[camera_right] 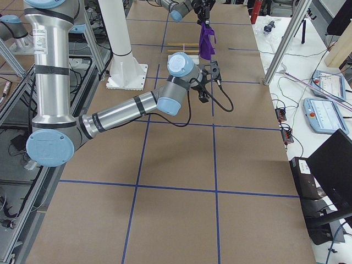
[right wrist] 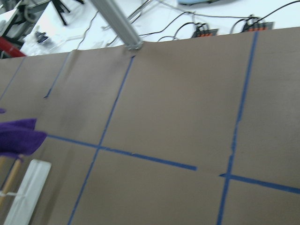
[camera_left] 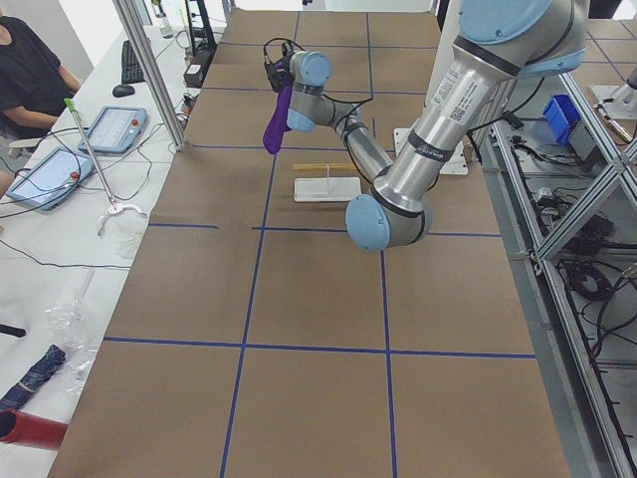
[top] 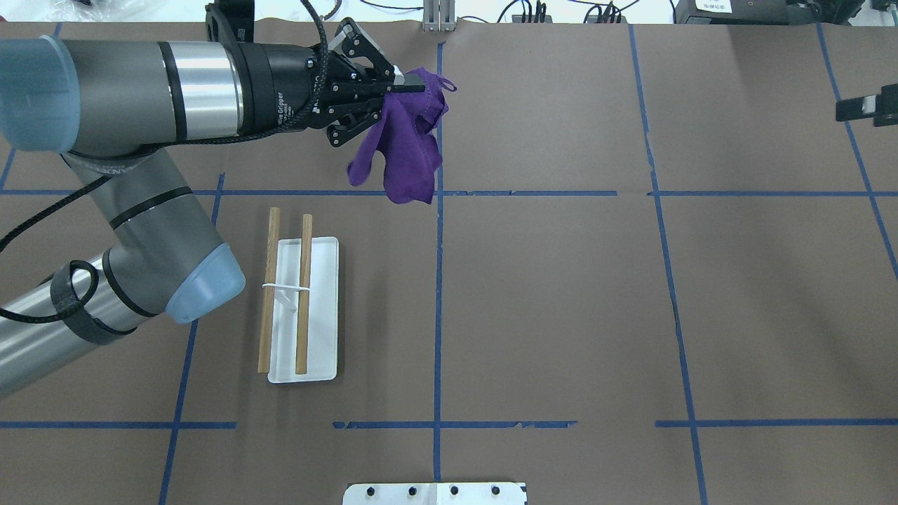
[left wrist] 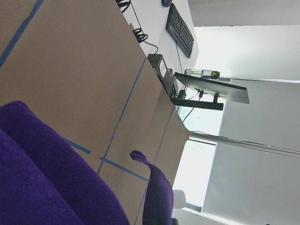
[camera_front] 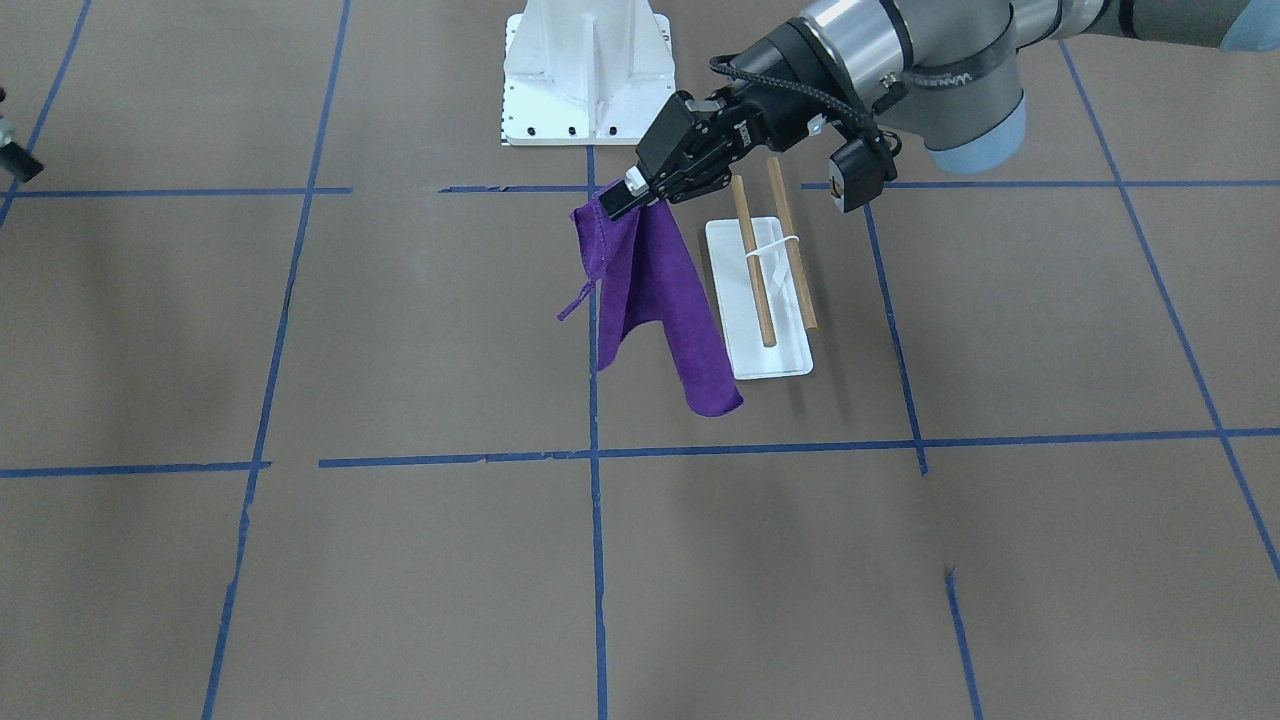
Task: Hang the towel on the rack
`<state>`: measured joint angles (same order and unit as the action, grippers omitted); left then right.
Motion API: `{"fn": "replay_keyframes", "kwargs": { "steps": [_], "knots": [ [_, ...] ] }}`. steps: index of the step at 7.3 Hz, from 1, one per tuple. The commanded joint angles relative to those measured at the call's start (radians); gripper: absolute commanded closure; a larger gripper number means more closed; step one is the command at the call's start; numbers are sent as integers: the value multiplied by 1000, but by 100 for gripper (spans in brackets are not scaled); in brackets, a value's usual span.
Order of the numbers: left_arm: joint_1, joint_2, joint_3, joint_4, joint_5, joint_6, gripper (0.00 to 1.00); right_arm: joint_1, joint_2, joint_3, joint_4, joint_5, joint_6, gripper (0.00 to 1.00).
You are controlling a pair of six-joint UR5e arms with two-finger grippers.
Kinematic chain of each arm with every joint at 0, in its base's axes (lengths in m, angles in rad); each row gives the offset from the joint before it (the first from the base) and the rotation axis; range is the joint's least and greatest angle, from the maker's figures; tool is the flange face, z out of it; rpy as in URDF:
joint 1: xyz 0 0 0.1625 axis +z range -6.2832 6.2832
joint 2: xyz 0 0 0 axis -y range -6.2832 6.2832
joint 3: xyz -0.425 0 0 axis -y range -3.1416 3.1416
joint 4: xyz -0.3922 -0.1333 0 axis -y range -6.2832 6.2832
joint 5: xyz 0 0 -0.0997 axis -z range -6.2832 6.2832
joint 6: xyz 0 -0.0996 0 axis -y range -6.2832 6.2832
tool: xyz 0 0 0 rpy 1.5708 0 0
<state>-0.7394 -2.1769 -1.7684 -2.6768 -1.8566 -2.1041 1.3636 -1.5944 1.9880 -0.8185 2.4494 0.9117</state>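
The grey-and-silver left arm (top: 203, 84) enters from the left edge of the overhead view, elbow bent, with its forearm lying level toward upper centre. Its black two-finger left gripper (top: 410, 85) points sideways, jaws pinched on the deep purple towel (top: 407, 154). Only the tip of the right gripper (top: 859, 109) shows at the upper right edge, and its jaw state is unclear.

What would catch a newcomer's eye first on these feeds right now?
The deep purple towel stands out first: it dangles in the air above the brown table, pinched at its top by the left gripper. Next comes the rack, two wooden rods over a white base, standing bare on the table with the towel not yet on it.
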Motion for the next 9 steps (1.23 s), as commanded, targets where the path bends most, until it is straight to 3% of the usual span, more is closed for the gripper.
{"fn": "replay_keyframes", "kwargs": {
  "steps": [1,3,5,7,9],
  "knots": [
    [143,6,-84,88,247,120,100,49,-10,-14,-199,-123,-81,0],
    [222,3,-193,301,414,237,100,80,-36,-12,-402,-133,-260,0],
    [404,0,-267,525,741,321,100,83,-67,-9,-639,-211,-496,0],
    [501,8,-290,683,928,323,100,104,-65,-5,-898,-277,-769,0],
    [529,11,-395,961,965,322,100,124,-49,-2,-1078,-288,-881,0]
  ]
}}
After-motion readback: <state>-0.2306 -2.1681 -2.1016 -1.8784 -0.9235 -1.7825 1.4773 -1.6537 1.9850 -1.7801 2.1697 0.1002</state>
